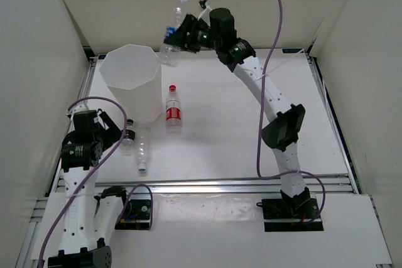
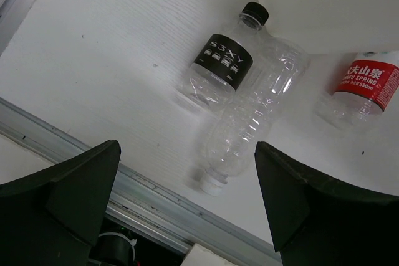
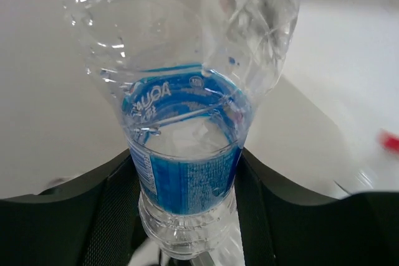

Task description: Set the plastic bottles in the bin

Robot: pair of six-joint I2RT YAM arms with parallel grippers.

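Observation:
My right gripper (image 1: 178, 37) is shut on the blue-labelled bottle (image 1: 176, 18), white cap up, held high at the far side just right of the white bin (image 1: 129, 80). In the right wrist view the bottle (image 3: 187, 172) fills the space between my fingers. The red-capped bottle (image 1: 173, 110) lies on the table right of the bin. The black-capped bottle (image 1: 129, 135) and the unlabelled clear bottle (image 1: 143, 150) lie side by side in front of the bin. My left gripper (image 1: 112, 131) is open and empty, just left of them; the left wrist view shows the black-capped bottle (image 2: 221, 60), the clear bottle (image 2: 252, 119) and the red-labelled bottle (image 2: 365, 85).
An aluminium rail (image 1: 207, 184) runs along the table's near edge. White walls enclose the table on the left, right and far sides. A purple cable (image 1: 264, 4) loops above the right arm.

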